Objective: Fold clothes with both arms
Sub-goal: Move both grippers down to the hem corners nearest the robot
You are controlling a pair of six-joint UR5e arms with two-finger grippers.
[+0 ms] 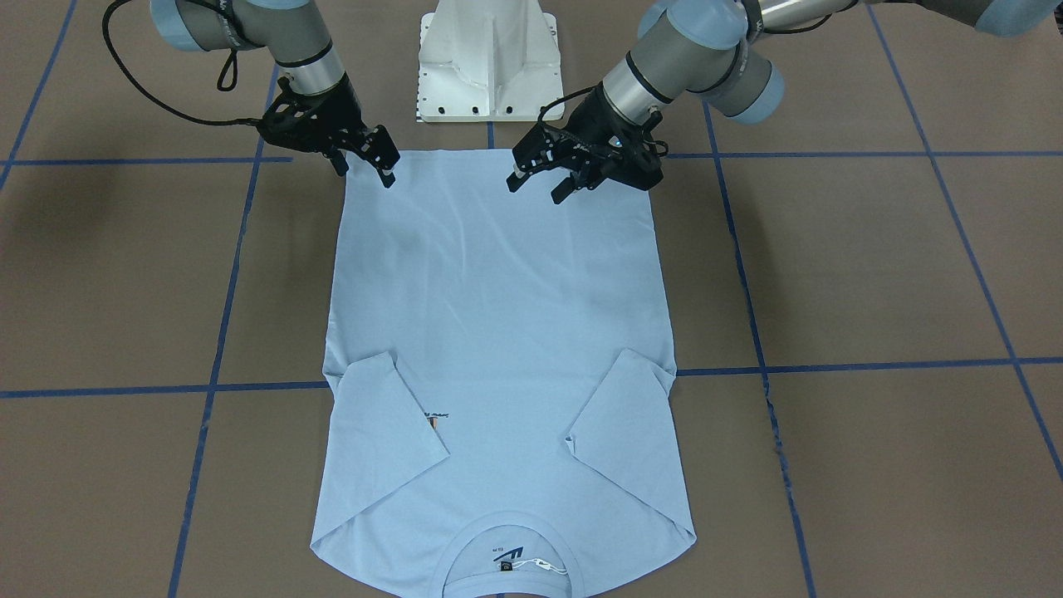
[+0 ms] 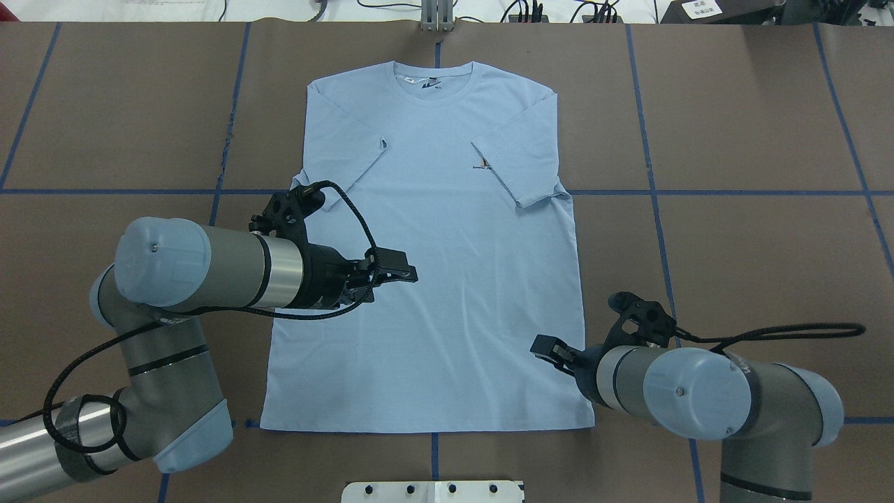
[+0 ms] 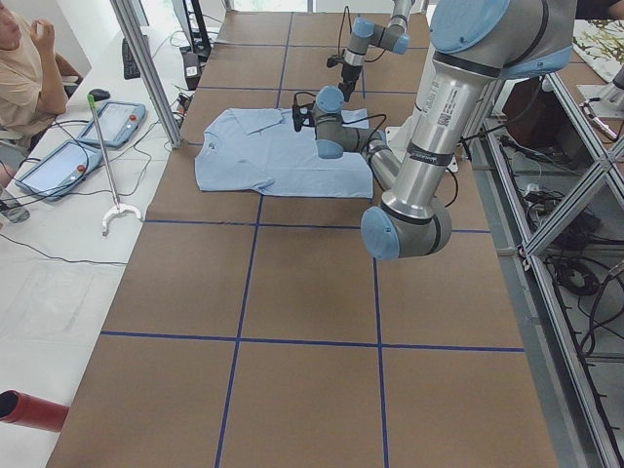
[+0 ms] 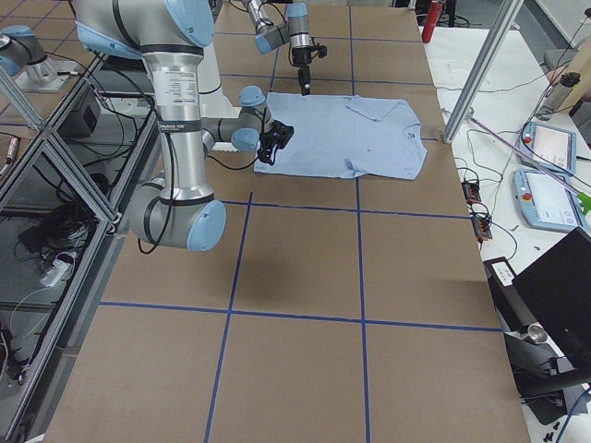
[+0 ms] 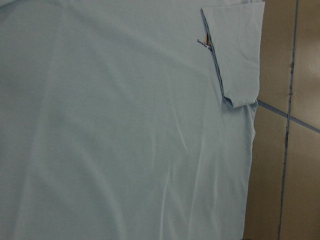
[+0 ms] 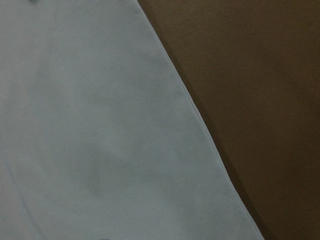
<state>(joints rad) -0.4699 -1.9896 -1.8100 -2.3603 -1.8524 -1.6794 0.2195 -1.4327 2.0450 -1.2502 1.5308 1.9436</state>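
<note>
Shirt (image 1: 498, 282) lay flat: soft, light, limp; likely best pinched at hem corners. Left gripper (image 1: 536, 191) hovered over shirt body and right gripper (image 1: 365, 176) near a hem corner, jaws apart, empty.

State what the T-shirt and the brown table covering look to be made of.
T-shirt: probably thin, soft knit cotton or a cotton blend, with a matte finish. It lies limp with shallow wrinkles.
Table covering: looks like matte brown paper or board. It is flat with no shine and is marked off by blue tape lines.
</note>
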